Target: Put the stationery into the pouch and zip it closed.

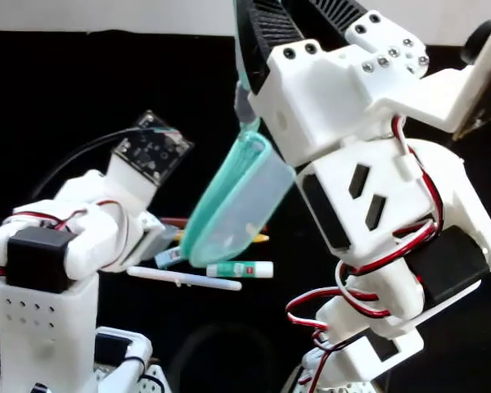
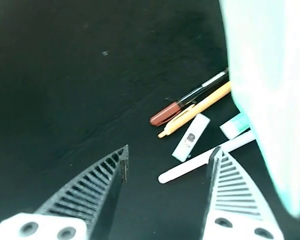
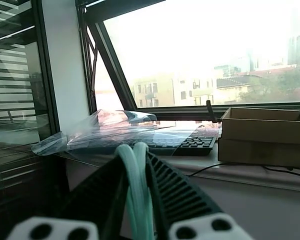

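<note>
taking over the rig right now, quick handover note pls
Left gripper: open above the stationery, holding nothing.
Right gripper: shut on the translucent teal plastic pouch, held up above the black table.
On the table: brown-capped black pen, yellow pen, long white pen, small white rectangular piece, white tube.
Done: pouch lifted. Left: load all items, zip it closed.

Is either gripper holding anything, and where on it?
The right gripper pinches the teal pouch by its top edge; the left gripper is open, holding nothing.
</note>
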Tool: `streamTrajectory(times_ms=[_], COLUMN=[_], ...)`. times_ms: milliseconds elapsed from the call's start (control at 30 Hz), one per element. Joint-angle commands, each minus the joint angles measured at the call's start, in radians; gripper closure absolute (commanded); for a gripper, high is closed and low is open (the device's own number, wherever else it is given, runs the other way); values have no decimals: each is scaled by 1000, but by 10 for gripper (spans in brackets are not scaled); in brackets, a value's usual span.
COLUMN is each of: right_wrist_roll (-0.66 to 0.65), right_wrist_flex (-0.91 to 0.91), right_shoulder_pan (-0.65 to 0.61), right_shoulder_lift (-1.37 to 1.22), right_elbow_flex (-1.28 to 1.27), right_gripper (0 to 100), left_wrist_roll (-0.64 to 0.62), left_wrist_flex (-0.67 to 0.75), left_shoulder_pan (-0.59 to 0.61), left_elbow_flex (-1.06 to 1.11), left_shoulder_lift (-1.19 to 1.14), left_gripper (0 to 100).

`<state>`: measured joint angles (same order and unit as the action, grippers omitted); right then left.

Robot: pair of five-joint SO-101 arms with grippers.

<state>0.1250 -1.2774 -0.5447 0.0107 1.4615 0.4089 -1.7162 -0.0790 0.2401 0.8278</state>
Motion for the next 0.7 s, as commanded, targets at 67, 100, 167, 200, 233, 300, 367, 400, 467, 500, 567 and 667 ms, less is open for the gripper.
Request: streamTrajectory(times_ms=[67, 100, 167, 200, 233, 300, 367, 400, 467, 500, 567, 667], right_wrist_roll=[8, 8, 8, 8, 8, 8, 8, 8, 6, 6, 6, 6], right_wrist_flex=[30, 30, 35, 35, 35, 35, 36, 36, 36, 36, 36, 36], right_shoulder_pan=[7, -7, -33, -47, -61, -79, -91, -97, -107, -107, -107, -117], right_shoulder_lift=[-18, -31, -54, -65, -74, -94, -110, -113, -120, -120, -120, -120], right_elbow_flex=[10, 15, 16, 16, 16, 18, 18, 18, 18, 18, 18, 18], right_gripper=[992, 992, 992, 992, 992, 992, 992, 992, 992, 992, 992, 992], left_wrist_roll=[-121, -146, -178, -190, -201, -216, -229, -242, -273, -282, -299, -307], left_wrist_flex=[40, 44, 44, 41, 38, 38, 35, 35, 38, 40, 41, 43], left_shoulder_pan=[-124, -159, -223, -245, -254, -254, -254, -255, -255, -255, -257, -255], left_elbow_flex=[-2, -2, -2, -2, -2, -2, -2, -2, -2, -2, -2, -4], left_shoulder_lift=[4, 2, 2, 2, 2, 5, 8, 8, 8, 8, 8, 8], left_gripper=[727, 727, 727, 727, 727, 727, 727, 727, 727, 727, 727, 727])
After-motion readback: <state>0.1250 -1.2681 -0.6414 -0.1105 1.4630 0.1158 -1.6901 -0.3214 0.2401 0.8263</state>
